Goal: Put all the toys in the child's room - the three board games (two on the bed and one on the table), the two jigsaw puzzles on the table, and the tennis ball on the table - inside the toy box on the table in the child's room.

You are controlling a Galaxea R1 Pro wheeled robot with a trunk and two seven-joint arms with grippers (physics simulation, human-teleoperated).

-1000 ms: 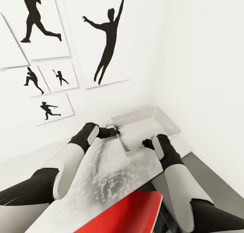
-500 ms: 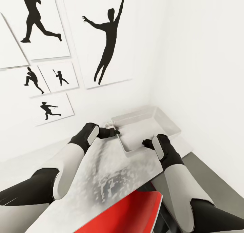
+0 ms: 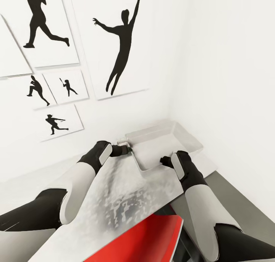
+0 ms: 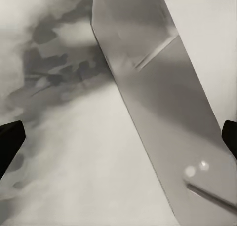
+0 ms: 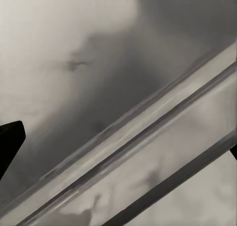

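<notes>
At the centre of the head view, the toy box sits on the table, settled down slightly compared with a moment earlier. The left gripper has shifted slightly down at its near-left corner; the right gripper meets the near rim. Wrist views show both sets of jaws spread wide, gripping nothing.
</notes>
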